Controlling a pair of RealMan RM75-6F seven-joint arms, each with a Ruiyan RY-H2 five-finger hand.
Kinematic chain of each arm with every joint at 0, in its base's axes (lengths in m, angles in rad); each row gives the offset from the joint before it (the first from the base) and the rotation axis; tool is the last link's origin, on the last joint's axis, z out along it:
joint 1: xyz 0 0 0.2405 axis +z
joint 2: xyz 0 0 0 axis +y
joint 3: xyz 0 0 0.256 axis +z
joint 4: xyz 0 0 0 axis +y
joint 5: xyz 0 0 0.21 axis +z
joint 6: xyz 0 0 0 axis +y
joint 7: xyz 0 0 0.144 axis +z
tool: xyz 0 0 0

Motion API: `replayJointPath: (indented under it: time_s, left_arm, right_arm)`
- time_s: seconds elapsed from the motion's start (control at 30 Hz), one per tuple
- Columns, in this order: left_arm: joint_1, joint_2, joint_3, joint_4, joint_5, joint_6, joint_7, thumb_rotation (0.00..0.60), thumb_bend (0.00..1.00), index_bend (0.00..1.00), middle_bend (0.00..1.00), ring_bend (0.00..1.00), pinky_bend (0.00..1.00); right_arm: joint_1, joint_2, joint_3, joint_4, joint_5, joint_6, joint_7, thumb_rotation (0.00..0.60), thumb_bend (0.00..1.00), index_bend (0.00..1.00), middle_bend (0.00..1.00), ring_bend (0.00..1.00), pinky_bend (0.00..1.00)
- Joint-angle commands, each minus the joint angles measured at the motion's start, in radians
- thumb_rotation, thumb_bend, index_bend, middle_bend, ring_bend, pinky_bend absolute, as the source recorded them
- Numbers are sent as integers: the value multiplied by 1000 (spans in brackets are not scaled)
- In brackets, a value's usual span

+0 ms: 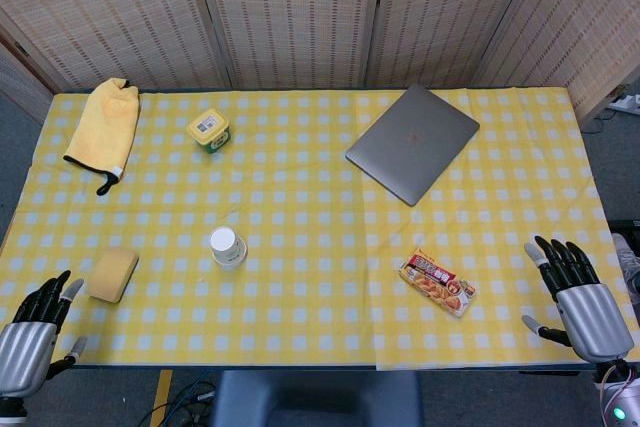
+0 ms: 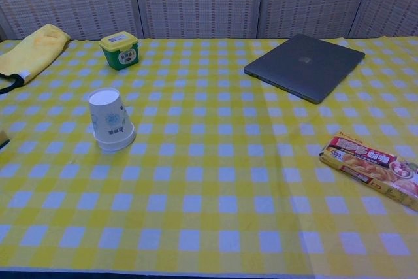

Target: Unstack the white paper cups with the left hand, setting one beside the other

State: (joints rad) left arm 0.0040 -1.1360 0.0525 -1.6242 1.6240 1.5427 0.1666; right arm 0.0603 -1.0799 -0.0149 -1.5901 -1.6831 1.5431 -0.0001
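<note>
From the head view, the stack of white paper cups (image 1: pixel 228 247) stands upside down on the yellow checked tablecloth (image 1: pixel 310 277), its long axis vertical, rim down. Taking the yellow sponge (image 1: pixel 112 274) as landmark, the cups sit just to its right and slightly farther from the robot. The left hand (image 1: pixel 35 332) hovers at the near table edge, below and left of the sponge, fingers apart and holding nothing. The right hand (image 1: pixel 578 292) hovers well apart from the cups, to the right of the snack packet (image 1: pixel 437 283), fingers likewise spread and empty. The left hand is clearly nearer; its reach would run forward and rightward past the sponge.

From the chest view, neither hand shows. The cups (image 2: pixel 111 119) stand base-up, the outer rim flaring at the cloth.
</note>
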Motion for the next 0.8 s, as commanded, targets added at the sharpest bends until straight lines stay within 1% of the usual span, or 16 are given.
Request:
replayJointPath:
  time_s: [0.03, 0.33, 0.43, 0.53, 0.63, 0.8]
  left_arm:
    - [-2, 0, -1, 0, -3, -4, 2, 600, 347, 65, 0, 0, 165]
    - [-33, 17, -7, -14, -9, -49, -11, 600, 347, 66, 0, 0, 165]
    - [-52, 45, -24, -50, -16, -63, 14, 600, 347, 89, 0, 0, 165]
    - [-80, 83, -42, -109, -15, -84, 50, 600, 347, 107, 0, 0, 165]
    - [-129, 137, -56, -184, -24, -151, 52, 600, 347, 118, 0, 0, 165]
    - [-247, 218, -86, -271, -50, -320, -9, 600, 347, 142, 0, 0, 165]
  right_arm:
    - [1, 1, 0, 1, 1, -2, 0, 600, 94, 0, 0, 0, 0]
    - [-8, 2, 1, -2, -3, 18, 2, 600, 94, 0, 0, 0, 0]
    - [-8, 3, 2, -1, -3, 19, 2, 600, 94, 0, 0, 0, 0]
    - [-5, 3, 1, -2, -6, 14, 1, 600, 94, 0, 0, 0, 0]
    - [0, 3, -3, -3, -17, 9, -1, 600, 94, 0, 0, 0, 0]
    - [5, 5, 0, -1, -24, 10, 5, 600, 94, 0, 0, 0, 0]
